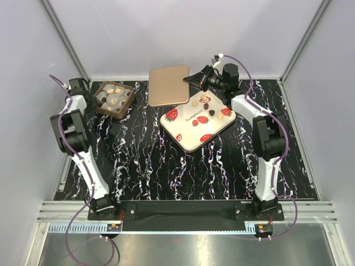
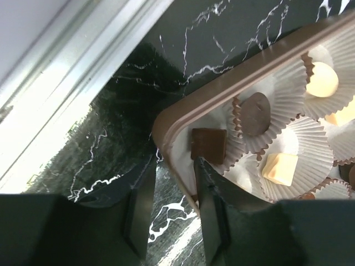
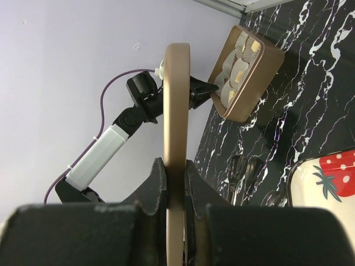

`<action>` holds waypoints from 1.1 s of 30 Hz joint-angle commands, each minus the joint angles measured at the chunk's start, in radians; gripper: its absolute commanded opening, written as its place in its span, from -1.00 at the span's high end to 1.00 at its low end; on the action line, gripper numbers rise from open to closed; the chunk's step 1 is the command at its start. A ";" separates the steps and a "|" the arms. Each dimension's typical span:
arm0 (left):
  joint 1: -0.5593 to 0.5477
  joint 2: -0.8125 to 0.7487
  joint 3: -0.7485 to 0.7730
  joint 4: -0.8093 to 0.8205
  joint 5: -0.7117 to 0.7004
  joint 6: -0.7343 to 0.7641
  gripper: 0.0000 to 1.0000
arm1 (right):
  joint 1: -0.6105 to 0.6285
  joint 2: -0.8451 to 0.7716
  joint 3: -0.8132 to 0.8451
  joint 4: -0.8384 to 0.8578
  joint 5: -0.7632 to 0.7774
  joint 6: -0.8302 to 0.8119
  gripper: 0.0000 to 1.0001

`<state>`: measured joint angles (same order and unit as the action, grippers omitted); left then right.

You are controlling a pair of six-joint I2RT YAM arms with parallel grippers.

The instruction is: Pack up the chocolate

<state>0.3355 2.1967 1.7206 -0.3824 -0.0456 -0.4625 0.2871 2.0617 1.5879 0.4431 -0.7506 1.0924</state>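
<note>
The brown box (image 1: 128,105) with white paper cups stands at the back left. It holds chocolates: a dark square (image 2: 208,145), a dark round (image 2: 255,113) and cream pieces (image 2: 321,80). My left gripper (image 1: 95,96) is open and straddles the box's left wall (image 2: 176,166), one finger outside and one inside. My right gripper (image 1: 195,82) is shut on the edge of the tan lid (image 1: 169,85) and holds it at the back centre (image 3: 175,166). Several chocolates (image 1: 206,105) lie on the strawberry tray (image 1: 188,138).
The box (image 3: 260,72) and the left arm (image 3: 111,144) show in the right wrist view beyond the lid (image 3: 176,83). The tray's corner (image 3: 310,172) shows at the lower right there. Metal frame posts and grey walls enclose the black marbled table (image 1: 166,172).
</note>
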 commanded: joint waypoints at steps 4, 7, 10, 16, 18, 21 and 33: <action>-0.001 -0.126 -0.130 0.042 0.003 -0.019 0.32 | -0.002 -0.066 -0.002 0.025 0.002 -0.026 1.00; -0.004 -0.170 -0.205 0.056 0.010 -0.030 0.35 | -0.003 -0.069 -0.019 0.032 0.005 -0.020 1.00; -0.009 -0.213 -0.255 0.066 0.015 -0.033 0.36 | 0.000 -0.074 -0.034 0.040 0.008 -0.016 1.00; -0.029 -0.284 -0.343 0.059 0.015 -0.062 0.37 | 0.014 -0.069 -0.046 0.036 0.020 -0.019 1.00; -0.038 -0.301 -0.372 0.068 0.015 -0.073 0.37 | 0.026 -0.063 -0.045 0.032 0.033 -0.022 1.00; -0.053 -0.336 -0.418 0.069 0.023 -0.100 0.37 | 0.047 -0.051 -0.045 0.032 0.066 -0.022 1.00; -0.061 -0.482 -0.408 -0.073 -0.002 -0.122 -0.45 | 0.202 0.106 0.015 0.253 0.443 0.139 1.00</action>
<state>0.2665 1.8042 1.2526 -0.4168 -0.0242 -0.5827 0.4305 2.1178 1.5475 0.5747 -0.4755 1.1801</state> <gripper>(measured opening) 0.697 0.107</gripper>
